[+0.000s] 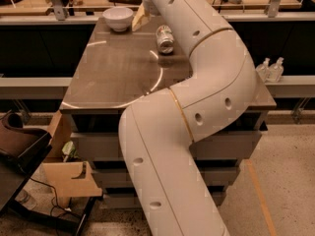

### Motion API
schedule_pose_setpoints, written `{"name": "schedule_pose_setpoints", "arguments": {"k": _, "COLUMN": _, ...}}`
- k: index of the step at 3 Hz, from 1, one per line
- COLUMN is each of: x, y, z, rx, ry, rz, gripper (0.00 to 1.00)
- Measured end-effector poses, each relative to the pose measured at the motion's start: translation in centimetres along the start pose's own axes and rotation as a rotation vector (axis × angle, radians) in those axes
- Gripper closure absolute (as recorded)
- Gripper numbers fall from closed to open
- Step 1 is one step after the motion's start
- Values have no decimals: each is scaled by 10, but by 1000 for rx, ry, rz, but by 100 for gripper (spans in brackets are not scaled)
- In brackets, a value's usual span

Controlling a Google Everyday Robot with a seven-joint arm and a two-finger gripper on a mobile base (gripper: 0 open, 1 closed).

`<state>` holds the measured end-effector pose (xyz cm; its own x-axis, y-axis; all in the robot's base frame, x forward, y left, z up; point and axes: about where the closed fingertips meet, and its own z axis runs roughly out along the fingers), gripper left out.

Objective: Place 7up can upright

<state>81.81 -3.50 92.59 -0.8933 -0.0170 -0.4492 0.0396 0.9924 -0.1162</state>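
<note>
The 7up can (165, 39) lies on its side on the dark table (113, 73), toward the back, with one silver end facing the camera. My white arm (206, 82) sweeps over the table's right side, just right of the can, and reaches toward the back edge. My gripper is at the arm's far end behind the can, mostly hidden by the arm. Only a tan piece (140, 18) shows there, between the bowl and the arm. The gripper is apart from the can.
A white bowl (118, 17) stands at the table's back left. Two small clear bottles (269, 70) sit at the right beyond the arm. A cardboard box (69, 173) and a dark chair (19, 149) are on the floor at the left.
</note>
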Motion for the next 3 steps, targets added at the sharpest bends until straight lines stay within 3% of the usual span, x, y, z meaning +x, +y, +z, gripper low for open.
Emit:
{"name": "schedule_pose_setpoints", "arguments": {"k": 2, "x": -32, "y": -24, "z": 16, "rx": -23, "ry": -123, "rz": 9, "gripper": 0}}
{"name": "schedule_pose_setpoints", "arguments": {"k": 3, "x": -28, "y": -40, "z": 30, "rx": -23, "ry": -107, "rz": 2, "gripper": 0}}
